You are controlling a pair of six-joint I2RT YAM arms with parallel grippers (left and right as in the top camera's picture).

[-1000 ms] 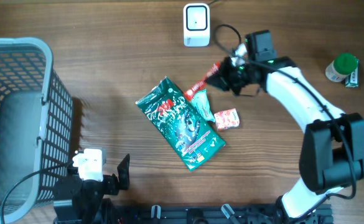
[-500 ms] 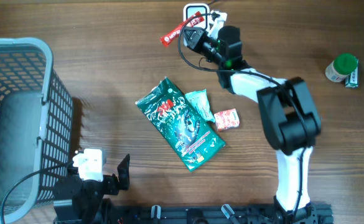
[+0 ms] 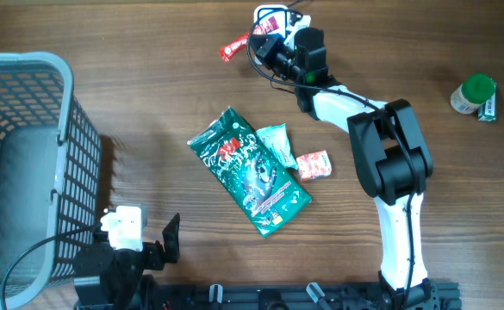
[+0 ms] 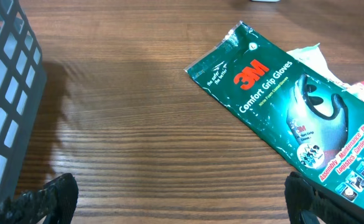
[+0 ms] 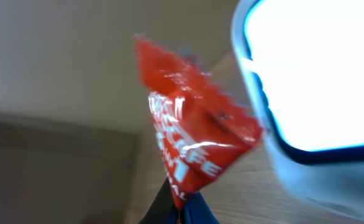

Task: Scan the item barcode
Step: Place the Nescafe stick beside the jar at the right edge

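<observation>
Right hand (image 3: 263,45): we had it pinched fully closed on the red wrapper (image 3: 235,48), gripping it near the middle so both ends of the packet stuck out free.
Red wrapper: it was lifted off the surface (image 3: 148,95) at the far edge, right beside the white scanner (image 3: 271,19); in the right wrist view the wrapper (image 5: 191,140) hung just next to the scanner's bright face (image 5: 318,81).
Reason for the hold: we judged that gripping near the middle kept the printed faces uncovered, so the barcode could be turned toward the scanner window.
Barcode: we could not make it out on the blurred wrapper, nor say whether it faced the scanner.
Left hand (image 4: 182,199): we kept it wide open and empty, low at the near edge, close to the grey basket (image 3: 28,129); only its dark fingertips (image 4: 45,196) showed.
Waiting items: the green glove packet (image 3: 250,170), a pale sachet (image 3: 277,142) and a pink packet (image 3: 314,164) lay together mid-surface, apart from the scanner.
Stage: we judged the scan to be in hand, not confirmed.
</observation>
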